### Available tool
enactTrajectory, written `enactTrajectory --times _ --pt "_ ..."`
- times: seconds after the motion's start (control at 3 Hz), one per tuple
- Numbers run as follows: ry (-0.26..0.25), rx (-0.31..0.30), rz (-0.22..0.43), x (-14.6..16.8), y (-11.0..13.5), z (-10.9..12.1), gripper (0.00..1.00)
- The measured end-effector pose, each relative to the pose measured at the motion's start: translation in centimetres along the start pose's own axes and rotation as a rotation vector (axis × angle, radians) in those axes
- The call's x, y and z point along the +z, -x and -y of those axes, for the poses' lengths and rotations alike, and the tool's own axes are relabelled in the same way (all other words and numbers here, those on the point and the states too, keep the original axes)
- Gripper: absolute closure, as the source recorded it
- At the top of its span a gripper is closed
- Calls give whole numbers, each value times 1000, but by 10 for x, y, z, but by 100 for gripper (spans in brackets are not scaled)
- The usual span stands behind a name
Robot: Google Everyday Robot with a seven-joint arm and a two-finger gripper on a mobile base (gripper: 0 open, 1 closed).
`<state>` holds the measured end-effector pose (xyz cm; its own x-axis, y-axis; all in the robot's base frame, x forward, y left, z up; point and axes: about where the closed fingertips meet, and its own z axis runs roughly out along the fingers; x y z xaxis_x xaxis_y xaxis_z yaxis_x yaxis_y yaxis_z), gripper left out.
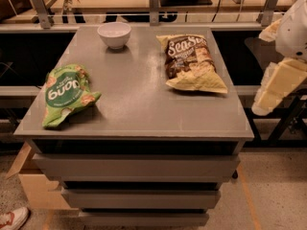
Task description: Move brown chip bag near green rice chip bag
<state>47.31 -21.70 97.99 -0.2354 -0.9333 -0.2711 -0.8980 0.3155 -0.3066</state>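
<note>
The green bag lies at the table's left edge. The brown bag lies flat at upper right of centre, well apart from it. It looks light, puffy and slick, with chips that crush easily, so a pinch on a crimped end seam seems safest. The gripper hangs at the frame's right edge, off the table and touching nothing. It is open.
</note>
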Motion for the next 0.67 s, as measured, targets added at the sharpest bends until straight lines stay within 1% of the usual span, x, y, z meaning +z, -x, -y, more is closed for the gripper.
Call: enactTrajectory --times 0.33,0.67 --pt "-42 85 76 39 16 47 0" --pt "-85 196 93 77 34 80 0"
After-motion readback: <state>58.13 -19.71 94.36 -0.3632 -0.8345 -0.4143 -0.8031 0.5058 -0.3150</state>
